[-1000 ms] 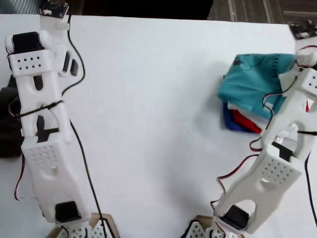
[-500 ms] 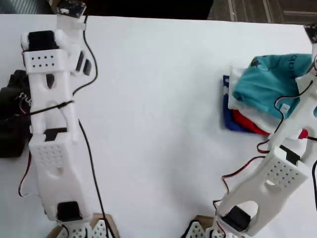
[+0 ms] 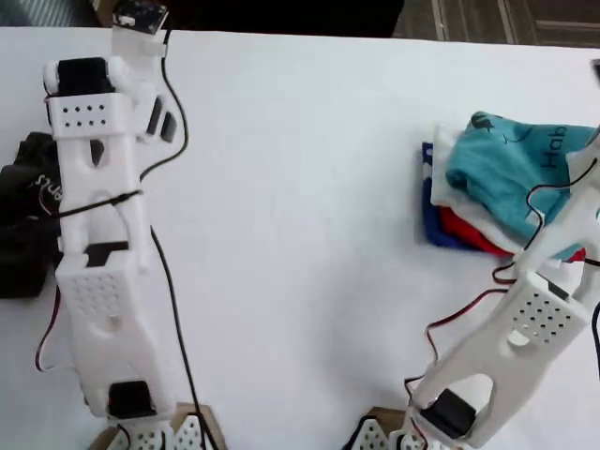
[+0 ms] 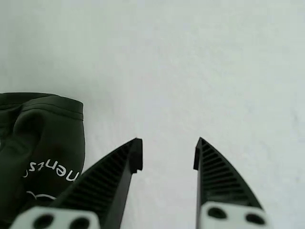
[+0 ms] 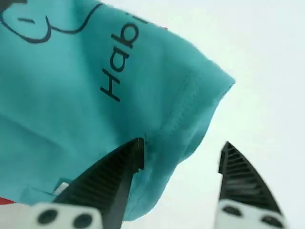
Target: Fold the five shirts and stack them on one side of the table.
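A folded teal shirt [image 3: 511, 178] tops a stack of a white shirt [image 3: 448, 192], a red shirt [image 3: 464, 230] and a blue shirt [image 3: 429, 225] at the table's right side. My right gripper [image 5: 181, 155] is open at the teal shirt [image 5: 95, 71]; one finger [image 5: 125, 162] lies over its folded edge, the other over bare table. A crumpled black shirt [image 3: 23, 220] lies at the left edge, partly behind the left arm [image 3: 98, 234]. My left gripper [image 4: 167, 155] is open above bare table, with the black shirt [image 4: 43, 143] just beside one finger.
The white table [image 3: 300, 187] is bare between the two arms. The right arm [image 3: 525, 319] crosses the near corner of the stack, with red and black wires trailing along it. The table's far edge runs behind the left arm's end.
The teal shirt has slid to the right on the stack, uncovering more of the white shirt, and the right arm moved right with it. The left arm shifted right, uncovering more of the black shirt.
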You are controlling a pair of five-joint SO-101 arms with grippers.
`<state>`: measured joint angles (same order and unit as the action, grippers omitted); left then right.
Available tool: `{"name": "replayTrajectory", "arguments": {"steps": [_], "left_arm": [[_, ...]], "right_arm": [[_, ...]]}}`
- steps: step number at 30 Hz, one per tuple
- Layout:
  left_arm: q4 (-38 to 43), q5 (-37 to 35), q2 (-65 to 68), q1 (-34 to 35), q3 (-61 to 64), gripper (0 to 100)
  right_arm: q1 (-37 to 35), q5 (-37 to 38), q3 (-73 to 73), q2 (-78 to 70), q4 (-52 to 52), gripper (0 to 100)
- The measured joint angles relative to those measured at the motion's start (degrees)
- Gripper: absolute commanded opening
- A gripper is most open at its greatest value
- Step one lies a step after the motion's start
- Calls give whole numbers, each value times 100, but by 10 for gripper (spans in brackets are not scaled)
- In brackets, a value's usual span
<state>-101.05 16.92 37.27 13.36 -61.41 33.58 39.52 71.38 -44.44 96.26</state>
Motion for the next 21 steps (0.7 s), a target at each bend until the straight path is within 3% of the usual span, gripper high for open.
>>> {"name": "replayTrajectory", "arguments": {"steps": [4, 8, 16, 21], "left_arm": [[0, 0, 0, 0, 0, 199], [0, 0, 0, 0, 0, 199], [0, 0, 0, 0, 0, 199], [0, 0, 0, 0, 0, 199]], "right_arm": [[-193, -484, 607, 44, 141, 255], [-730, -730, 237, 475, 185, 257], [-2154, -782, -3314, 2259, 70, 257], [-2382, -782, -5002, 2664, -782, 257]]}}
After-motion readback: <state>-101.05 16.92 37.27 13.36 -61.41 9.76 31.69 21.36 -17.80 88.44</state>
